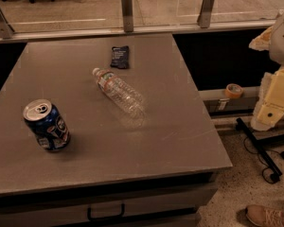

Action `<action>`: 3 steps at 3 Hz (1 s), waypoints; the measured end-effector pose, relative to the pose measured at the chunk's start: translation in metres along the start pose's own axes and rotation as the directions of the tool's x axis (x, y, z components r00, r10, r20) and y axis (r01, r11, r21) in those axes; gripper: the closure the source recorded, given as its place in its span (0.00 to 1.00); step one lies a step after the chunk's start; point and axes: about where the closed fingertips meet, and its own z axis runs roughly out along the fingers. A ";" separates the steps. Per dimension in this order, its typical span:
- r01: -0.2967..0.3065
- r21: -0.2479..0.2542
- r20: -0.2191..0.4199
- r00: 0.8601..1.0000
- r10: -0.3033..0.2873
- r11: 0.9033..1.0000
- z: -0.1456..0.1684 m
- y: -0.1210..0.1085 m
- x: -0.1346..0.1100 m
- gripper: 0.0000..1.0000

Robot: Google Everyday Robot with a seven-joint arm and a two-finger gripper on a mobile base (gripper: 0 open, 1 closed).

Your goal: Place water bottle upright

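Near the middle of the tabletop (180, 141) lies the water bottle (119, 91) on its side, cap near a dark packet (119, 56); both labels unreadable. A blue can (46, 125) stands at left. My end effector (270, 103) hangs beyond the right edge; it is open.

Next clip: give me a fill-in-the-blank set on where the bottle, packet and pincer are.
The small clear ribbed plastic water bottle lies on its ____ on the grey table. Its ____ cap lies near the small dark packet. The cream pincer hangs beyond the table's edge, not ____ the bottle.
Missing: side; white; touching.
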 end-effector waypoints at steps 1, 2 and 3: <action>0.000 0.000 0.000 1.000 0.000 1.000 0.000 0.000 0.000 0.00; -0.040 -0.033 0.050 0.998 0.042 0.999 0.015 -0.015 -0.027 0.00; -0.134 -0.093 0.106 0.984 0.143 0.987 0.046 -0.047 -0.075 0.00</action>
